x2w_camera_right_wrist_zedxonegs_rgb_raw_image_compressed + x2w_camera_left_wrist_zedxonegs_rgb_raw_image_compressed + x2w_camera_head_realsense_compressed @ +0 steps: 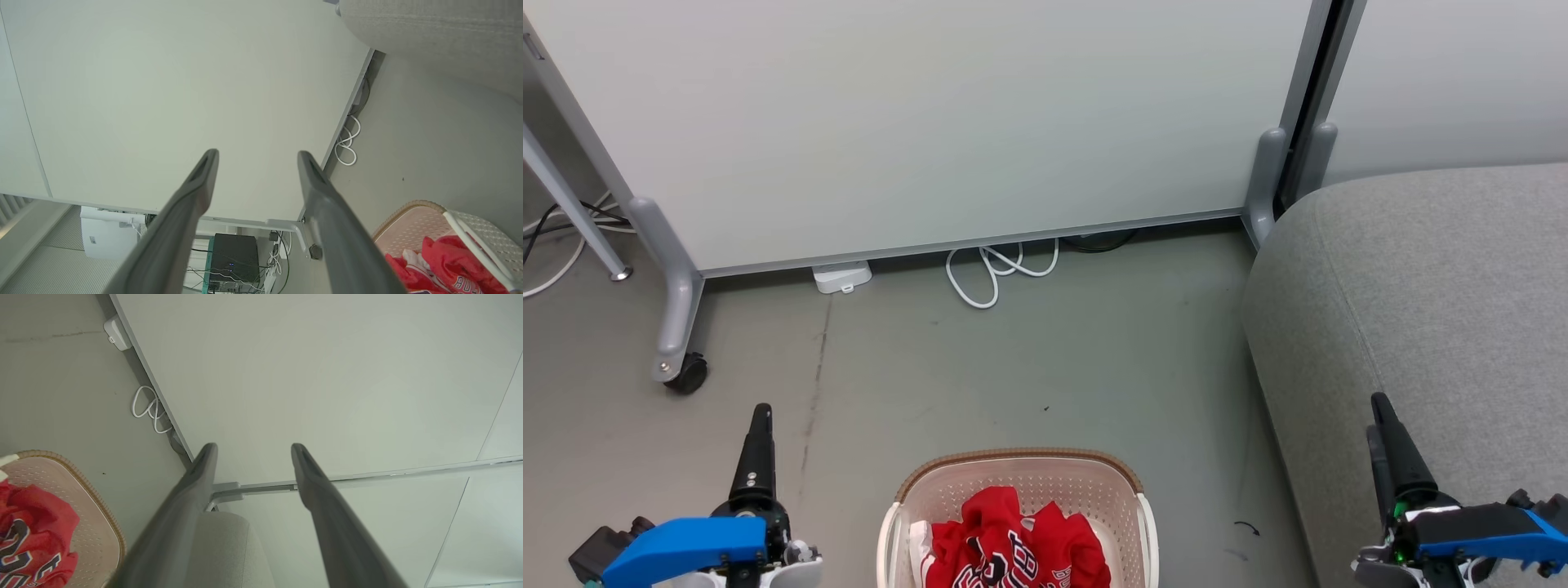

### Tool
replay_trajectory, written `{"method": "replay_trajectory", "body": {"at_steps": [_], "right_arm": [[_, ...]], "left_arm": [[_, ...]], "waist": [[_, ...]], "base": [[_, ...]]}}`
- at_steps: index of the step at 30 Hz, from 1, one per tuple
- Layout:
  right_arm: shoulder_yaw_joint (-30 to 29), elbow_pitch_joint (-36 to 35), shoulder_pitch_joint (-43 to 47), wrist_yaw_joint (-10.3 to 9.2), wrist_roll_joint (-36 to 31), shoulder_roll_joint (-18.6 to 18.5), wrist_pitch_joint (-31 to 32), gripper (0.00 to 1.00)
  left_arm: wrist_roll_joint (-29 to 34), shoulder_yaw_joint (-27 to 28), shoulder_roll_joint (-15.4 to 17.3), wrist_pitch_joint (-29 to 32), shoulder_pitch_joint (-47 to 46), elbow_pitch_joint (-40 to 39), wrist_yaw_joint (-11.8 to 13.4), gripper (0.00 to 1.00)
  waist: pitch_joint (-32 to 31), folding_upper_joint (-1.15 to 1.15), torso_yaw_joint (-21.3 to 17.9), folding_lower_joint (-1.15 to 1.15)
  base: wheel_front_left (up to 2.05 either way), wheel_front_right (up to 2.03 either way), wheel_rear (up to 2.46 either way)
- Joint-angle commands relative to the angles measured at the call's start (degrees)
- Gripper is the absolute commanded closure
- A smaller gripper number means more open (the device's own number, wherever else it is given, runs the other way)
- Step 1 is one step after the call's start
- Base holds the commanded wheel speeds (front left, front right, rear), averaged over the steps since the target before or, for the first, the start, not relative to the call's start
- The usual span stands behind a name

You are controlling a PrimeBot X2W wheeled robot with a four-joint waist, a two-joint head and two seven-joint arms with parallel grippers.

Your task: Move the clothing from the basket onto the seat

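Observation:
Red clothing (1013,543) with black-and-white lettering lies bunched in the cream basket (1021,464), which stands on the floor at the bottom centre of the head view. The grey seat (1421,310) fills the right side. My left gripper (760,416) hovers left of the basket, open and holding nothing (253,451). My right gripper (1379,408) is over the seat's front part, right of the basket, also open and holding nothing (257,157). The clothing (28,535) and the basket (98,498) appear at the left wrist view's lower left. They appear again, clothing (441,261) and basket (408,222), at the right wrist view's lower right.
A pale partition panel (947,122) on grey legs, one with a castor (686,376), stands behind the basket. A white cable loop (992,273) and a white adapter (841,276) lie at its foot. Bare grey floor (1013,359) lies between panel and basket.

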Motion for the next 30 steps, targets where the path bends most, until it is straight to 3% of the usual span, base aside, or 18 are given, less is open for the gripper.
{"method": "replay_trajectory", "body": {"at_steps": [1,14,30], "right_arm": [[0.19,-1.08,-1.57,0.08,-2.61,-0.27,-0.72,0.0],[1.73,-2.58,-1.2,0.1,-23.43,-0.39,-3.93,0.0],[1.92,-2.69,-1.19,0.12,-39.84,-0.5,-7.12,0.0]], "left_arm": [[2.33,-0.49,0.41,-0.58,-1.71,-1.22,0.32,0.0],[21.23,-3.18,0.71,-3.81,-1.3,-1.41,2.11,0.0],[39.41,-7.51,2.49,-6.97,-1.28,-1.83,3.54,0.0]], "waist": [[0.01,0.0,0.01,0.0],[0.0,0.0,0.03,0.0],[-0.02,0.0,0.08,0.0]], "base": [[0.0,0.0,0.0],[0.0,0.0,0.0],[0.0,0.0,0.0]]}}
